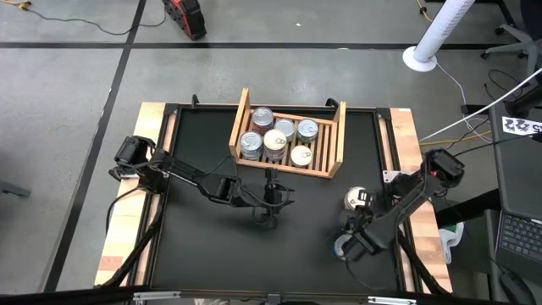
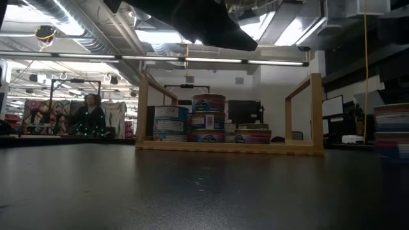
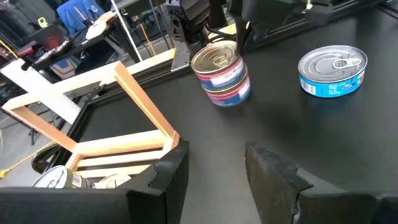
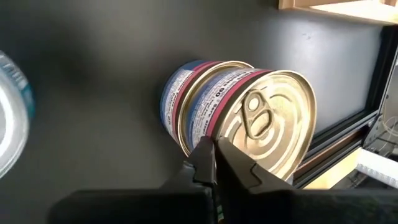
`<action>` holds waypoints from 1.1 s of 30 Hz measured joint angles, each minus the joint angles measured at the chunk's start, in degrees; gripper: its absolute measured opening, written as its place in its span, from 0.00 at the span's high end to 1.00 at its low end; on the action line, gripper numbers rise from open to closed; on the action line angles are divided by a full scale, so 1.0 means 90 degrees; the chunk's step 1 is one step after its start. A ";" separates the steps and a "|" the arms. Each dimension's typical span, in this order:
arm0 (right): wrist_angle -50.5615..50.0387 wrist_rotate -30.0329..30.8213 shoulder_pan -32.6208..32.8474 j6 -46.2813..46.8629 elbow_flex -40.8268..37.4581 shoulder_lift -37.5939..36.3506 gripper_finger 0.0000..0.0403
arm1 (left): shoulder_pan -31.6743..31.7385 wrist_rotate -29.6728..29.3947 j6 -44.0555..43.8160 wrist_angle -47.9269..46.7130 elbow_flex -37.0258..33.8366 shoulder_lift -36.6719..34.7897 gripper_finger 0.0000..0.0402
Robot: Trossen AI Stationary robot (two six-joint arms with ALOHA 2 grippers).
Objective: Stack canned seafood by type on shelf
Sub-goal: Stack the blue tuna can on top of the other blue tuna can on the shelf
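Step in hand, as I judge it: collecting the loose tins on my right for transfer to the shelf (image 1: 289, 142).

My right gripper (image 4: 214, 163) has its jaws fully closed with nothing between them. The tips sit just in front of the lid rim of the two-tin stack (image 4: 239, 115), red-banded tins near the worktop's (image 1: 212, 246) right edge. No grip is made on the stack.

My left gripper (image 3: 214, 168) hangs at mid-worktop, just in front of the shelf, jaws partly open and empty. It waits.

Shelf contents: six tin positions filled toward its left and middle, at least one doubled. The right end of the slatted base shows bare.

A blue-labelled tin (image 3: 332, 70) lies flat, near the stack and closer to the front edge.

Next move, in my judgement: reopen the right jaws, straddle the top tin at its rim, close, lift clear.

Clearances:
- The raised end board of the shelf must be cleared from above.
- The stack sits close to the right edge; avoid any outward push.
- Open dark worktop lies between stack and shelf.
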 joint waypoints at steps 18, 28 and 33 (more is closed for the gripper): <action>0.0741 0.0831 -0.1573 -0.2086 0.0005 0.0000 1.00 | 0.0000 0.0000 0.0303 0.0000 0.0000 0.0000 0.63; 0.1179 0.0869 -0.1856 -0.2940 0.0338 0.0013 1.00 | 0.0000 0.0000 0.0379 0.0001 0.0000 0.0000 0.63; 0.1220 0.0853 -0.1843 -0.3051 0.0584 0.0015 1.00 | 0.0000 0.0000 0.0849 0.0003 0.0000 0.0000 0.63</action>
